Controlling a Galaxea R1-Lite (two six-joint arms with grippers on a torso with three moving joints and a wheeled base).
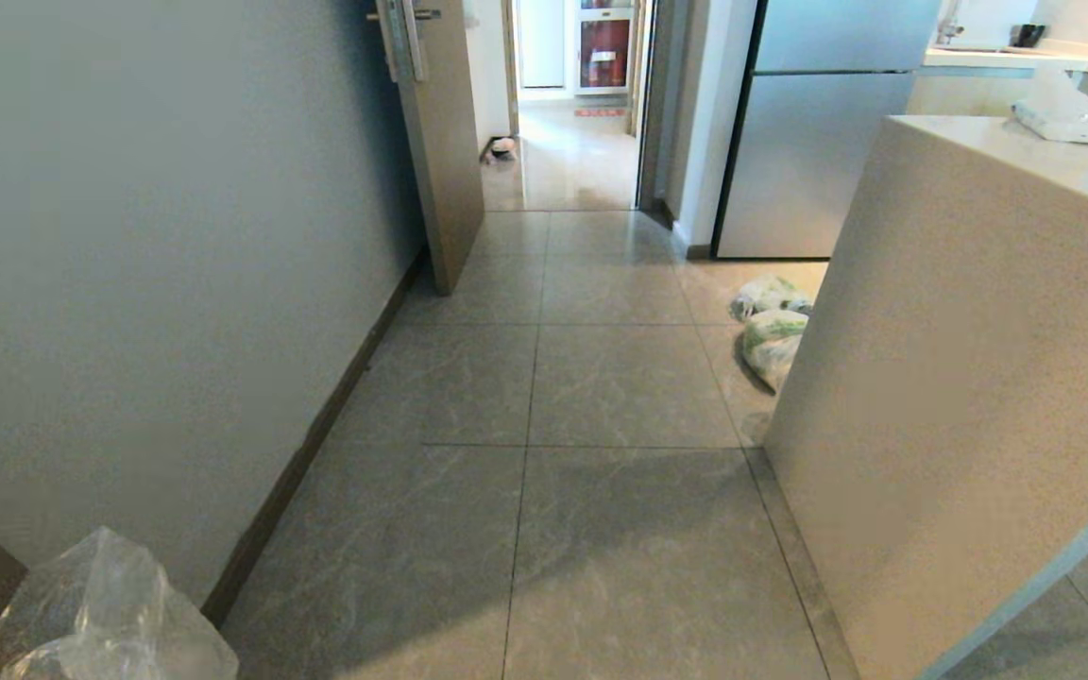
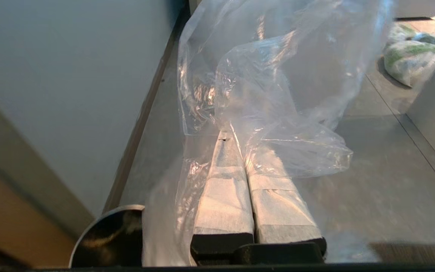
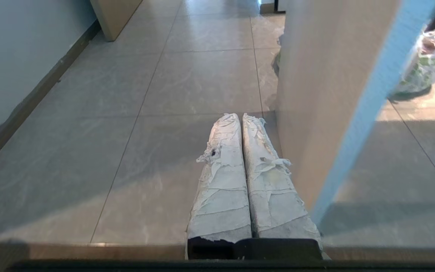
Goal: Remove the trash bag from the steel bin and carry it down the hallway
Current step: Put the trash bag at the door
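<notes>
Both grippers closed, left gripper (image 2: 236, 136) pinching the trash bag (image 2: 263, 94), billowing lengthwise beyond its fingertips.

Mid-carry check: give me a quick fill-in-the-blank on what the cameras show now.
1. The left gripper is shut on the thin clear crinkled ____.
2. The right gripper is shut and holds ____.
3. The white bags with green print lie on the grey tiled ____.

Answers: trash bag; nothing; floor

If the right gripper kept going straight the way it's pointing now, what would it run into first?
Probably nothing close: the right gripper, empty and shut, points along the hallway floor. The counter's end panel stands just beside that line and might be grazed; depth is unclear.
</notes>
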